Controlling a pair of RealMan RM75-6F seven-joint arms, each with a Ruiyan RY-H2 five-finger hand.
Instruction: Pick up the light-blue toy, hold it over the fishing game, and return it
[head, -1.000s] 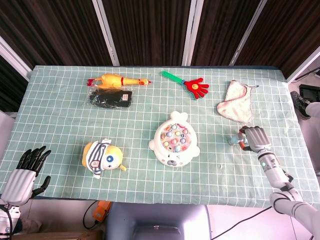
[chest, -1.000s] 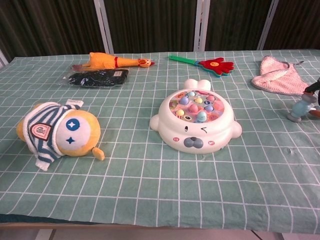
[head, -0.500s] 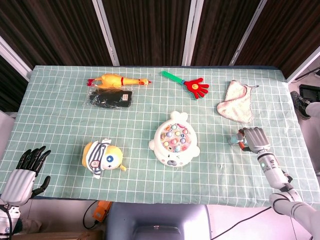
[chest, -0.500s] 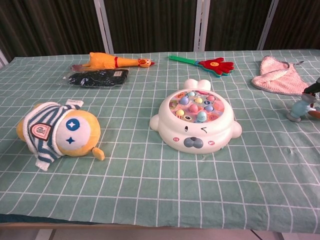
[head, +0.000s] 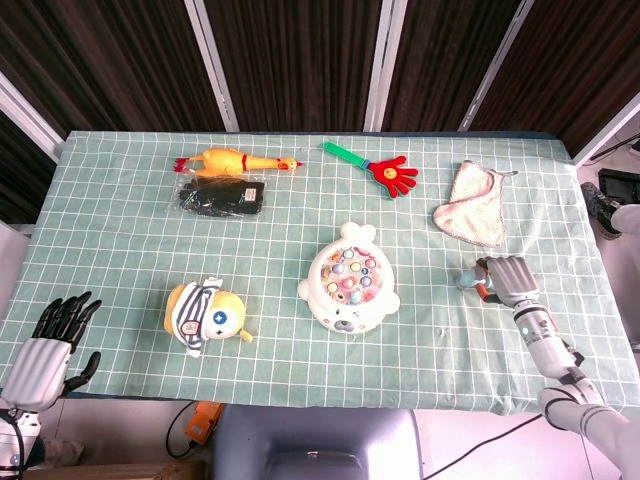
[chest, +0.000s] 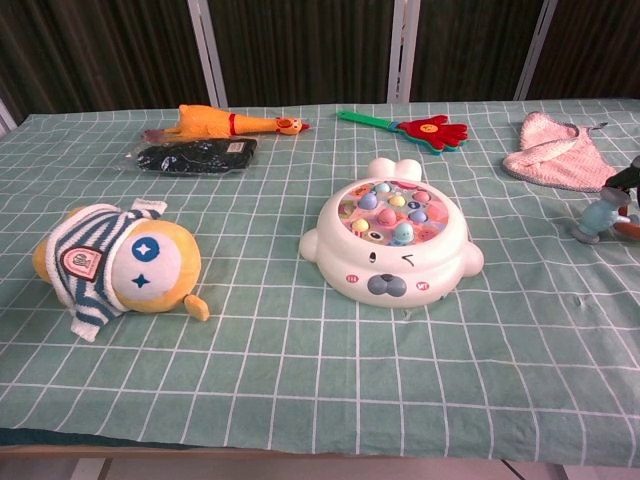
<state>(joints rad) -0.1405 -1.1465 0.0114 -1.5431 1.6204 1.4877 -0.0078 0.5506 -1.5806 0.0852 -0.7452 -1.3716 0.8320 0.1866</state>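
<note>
The light-blue toy (head: 469, 278) is small, with an orange part, and sits at the table's right side, right of the fishing game (head: 347, 279). My right hand (head: 508, 279) has its fingers curled around the toy's right end and grips it. In the chest view the light-blue toy (chest: 598, 218) shows at the right edge with its foot low by the cloth, and only a dark fingertip of the right hand (chest: 629, 177) is visible. The white, round fishing game (chest: 392, 240) holds several coloured fish. My left hand (head: 50, 344) hangs off the front-left table corner, fingers spread and empty.
A pink cloth (head: 473, 203) lies just behind the toy. A red hand clapper (head: 384, 167), a yellow rubber chicken (head: 236, 160) and a black packet (head: 220, 198) lie along the far side. A striped yellow plush (head: 204, 314) rests front left. The table's right edge is close to my right hand.
In the chest view the light-blue toy has hardly moved in the right hand's grip. The left hand has not moved.
</note>
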